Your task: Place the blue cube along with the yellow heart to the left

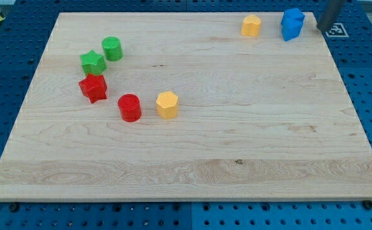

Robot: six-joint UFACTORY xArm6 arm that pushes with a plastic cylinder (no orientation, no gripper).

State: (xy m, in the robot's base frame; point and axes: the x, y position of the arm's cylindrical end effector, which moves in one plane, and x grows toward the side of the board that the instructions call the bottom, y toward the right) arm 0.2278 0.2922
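My tip [320, 27] sits at the far right edge, just right of the blue cube [292, 23], seemingly apart. Being a bare rod, it grips nothing. The yellow heart [251, 25] lies near the cube's left.

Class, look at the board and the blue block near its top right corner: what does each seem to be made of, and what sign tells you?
Board: pale wood with a smooth matte finish, shown by grain lines and plank seams. Blue block: probably plastic, judging by its uniform saturated colour and slight sheen.
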